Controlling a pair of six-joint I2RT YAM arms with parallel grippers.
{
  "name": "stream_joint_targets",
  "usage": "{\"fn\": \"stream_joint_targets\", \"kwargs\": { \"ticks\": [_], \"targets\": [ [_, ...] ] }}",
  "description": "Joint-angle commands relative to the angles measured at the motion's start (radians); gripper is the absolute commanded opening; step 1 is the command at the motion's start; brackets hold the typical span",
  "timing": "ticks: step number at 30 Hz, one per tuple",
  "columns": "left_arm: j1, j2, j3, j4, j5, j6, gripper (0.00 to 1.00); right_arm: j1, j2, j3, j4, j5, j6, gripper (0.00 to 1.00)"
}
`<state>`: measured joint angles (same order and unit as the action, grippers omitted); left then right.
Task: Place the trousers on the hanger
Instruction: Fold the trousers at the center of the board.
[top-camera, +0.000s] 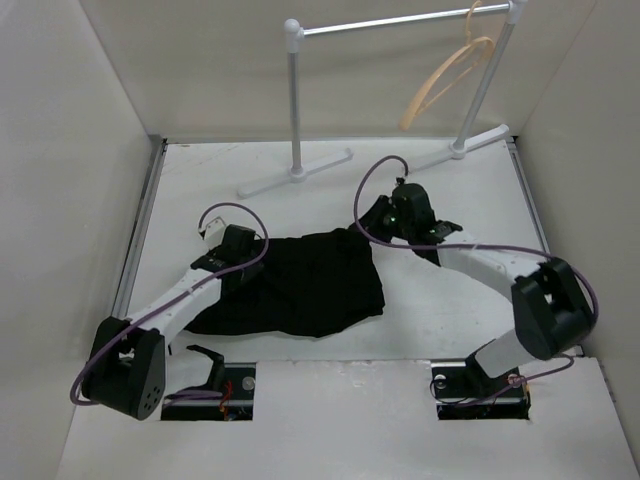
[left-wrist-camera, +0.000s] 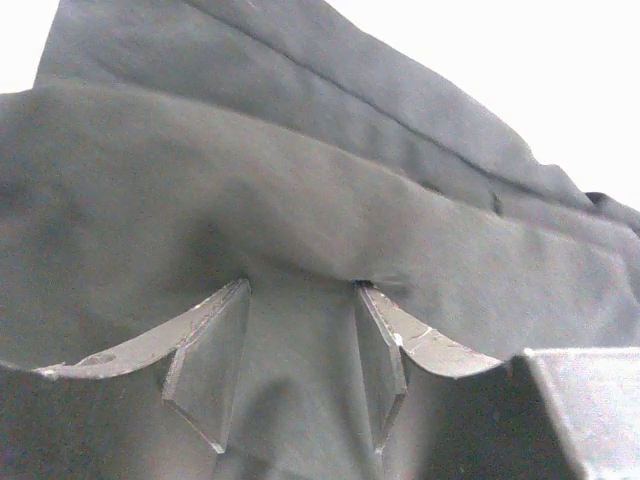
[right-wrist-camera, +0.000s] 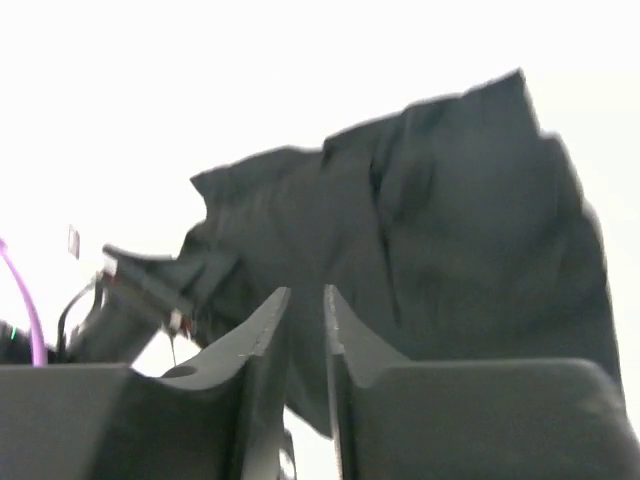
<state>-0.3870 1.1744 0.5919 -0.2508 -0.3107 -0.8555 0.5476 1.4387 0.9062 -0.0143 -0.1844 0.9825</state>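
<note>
A: Black trousers (top-camera: 300, 280) heaped on tabletop (top-camera: 450, 330); hanger (top-camera: 445, 80) up on rail (top-camera: 400, 22). Left hand (left-wrist-camera: 300, 287) half-parted in cloth, grip unclear. Right hand (right-wrist-camera: 305, 292) near-closed, looks empty.
B: No pinch yet, fabric likely slips on lift.

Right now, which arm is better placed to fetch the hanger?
Probably right: the right gripper is nearer the hanger on the rail; the left gripper is down on the trousers.

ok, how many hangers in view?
1: the hanger hangs on the rail stand at the back right. The trousers could hide another, though nothing suggests it.
</note>
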Motion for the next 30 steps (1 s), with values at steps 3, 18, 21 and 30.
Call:
{"fn": "stream_joint_targets", "kwargs": {
  "ticks": [3,18,21,30],
  "targets": [
    [0.092,0.065,0.013,0.021,0.059,0.081,0.44,-0.057,0.245,0.074,0.082,-0.015,0.034,0.19],
    [0.129,0.076,0.123,0.016,0.082,0.116,0.52,-0.123,0.136,0.148,0.025,0.031,0.019,0.50],
    [0.107,0.028,0.149,-0.016,0.079,0.113,0.54,-0.079,0.001,0.006,0.013,0.030,0.018,0.42],
    [0.072,-0.062,0.154,-0.044,0.074,0.102,0.54,0.111,-0.100,-0.306,0.034,0.117,0.140,0.20]
  ]
}}
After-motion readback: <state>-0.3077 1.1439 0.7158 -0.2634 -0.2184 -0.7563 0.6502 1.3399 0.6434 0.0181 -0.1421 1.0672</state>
